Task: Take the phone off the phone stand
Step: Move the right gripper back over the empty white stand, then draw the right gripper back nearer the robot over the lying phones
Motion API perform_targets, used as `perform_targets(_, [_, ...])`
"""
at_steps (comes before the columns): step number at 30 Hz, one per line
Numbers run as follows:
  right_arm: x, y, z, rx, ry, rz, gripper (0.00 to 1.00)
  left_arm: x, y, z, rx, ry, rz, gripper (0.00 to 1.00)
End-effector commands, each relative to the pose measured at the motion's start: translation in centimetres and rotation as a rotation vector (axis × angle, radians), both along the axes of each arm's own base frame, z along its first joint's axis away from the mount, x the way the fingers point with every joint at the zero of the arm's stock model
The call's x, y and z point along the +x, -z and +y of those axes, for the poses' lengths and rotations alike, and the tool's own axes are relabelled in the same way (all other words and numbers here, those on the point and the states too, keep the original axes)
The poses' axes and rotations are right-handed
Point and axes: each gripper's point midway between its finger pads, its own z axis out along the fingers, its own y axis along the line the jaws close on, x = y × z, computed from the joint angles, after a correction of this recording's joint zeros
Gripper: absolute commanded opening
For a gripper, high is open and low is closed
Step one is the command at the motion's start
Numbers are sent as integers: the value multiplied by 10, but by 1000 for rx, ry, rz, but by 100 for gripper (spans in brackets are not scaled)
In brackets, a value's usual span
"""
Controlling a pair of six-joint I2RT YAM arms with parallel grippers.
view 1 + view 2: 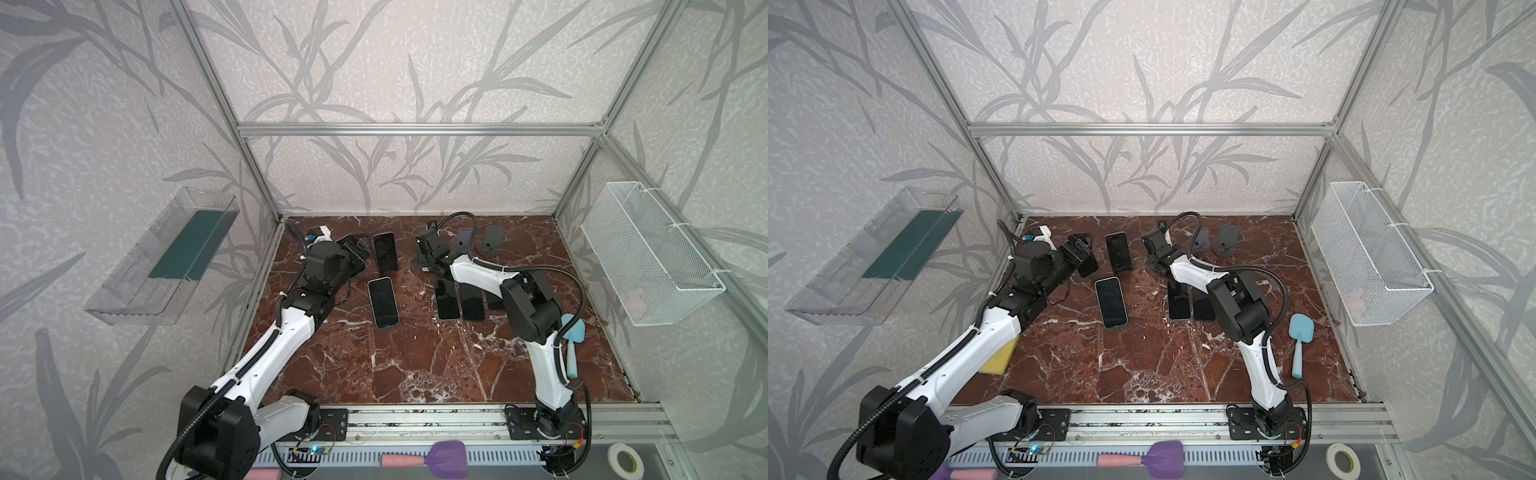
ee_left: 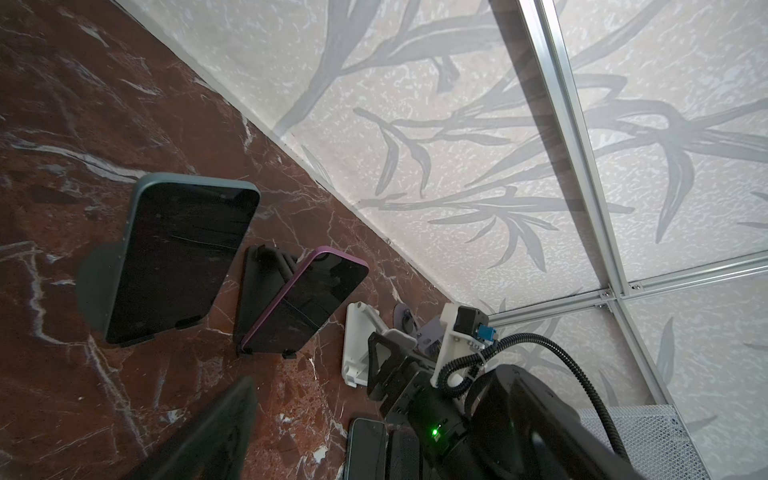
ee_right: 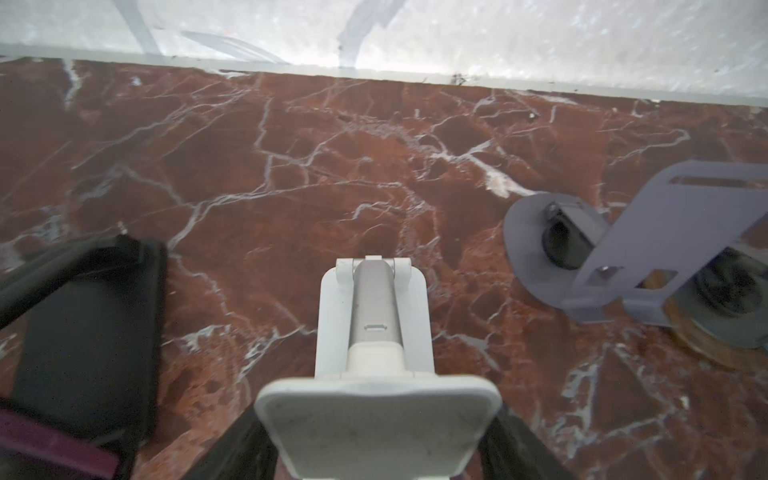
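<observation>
Dark fingers (image 3: 241, 449) of the right gripper (image 3: 374, 444) flank the back plate of the white stand (image 3: 374, 316), hard against its edges; whether they pinch it is unclear, and its front face is hidden. Just beside it, the purple phone (image 2: 307, 303) leans on a black stand (image 2: 257, 282). The left gripper (image 1: 357, 247) gapes empty, two blurred fingers (image 2: 216, 432) showing.

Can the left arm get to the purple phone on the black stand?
Probably yes: the left gripper, jaws open, hangs right beside the purple-edged phone on its black folding stand, and nothing lies between them.
</observation>
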Motion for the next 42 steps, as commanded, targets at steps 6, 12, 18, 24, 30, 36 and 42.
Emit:
perform_targets(6, [56, -20, -14, 26, 14, -45, 69, 5, 6, -4, -19, 19, 17, 95])
perform_targets(12, [70, -7, -6, 25, -2, -20, 69, 8, 12, -6, -17, 30, 37, 94])
perform_targets(18, [66, 18, -15, 33, 28, 42, 74, 8, 12, -6, -14, 30, 39, 94])
perform_targets(24, [59, 0, -15, 67, 3, 41, 89, 8, 11, -6, -10, 35, 36, 94])
perform_targets(30, [49, -81, -13, 132, -30, -65, 99, 7, 8, -5, 0, 33, 27, 95])
perform_targets(36, [17, -140, -21, 146, -49, -130, 99, 6, 7, 1, 33, 8, 19, 95])
perform_targets(42, [-64, -139, -8, 143, -122, -131, 99, 5, 6, 9, 54, -26, 14, 95])
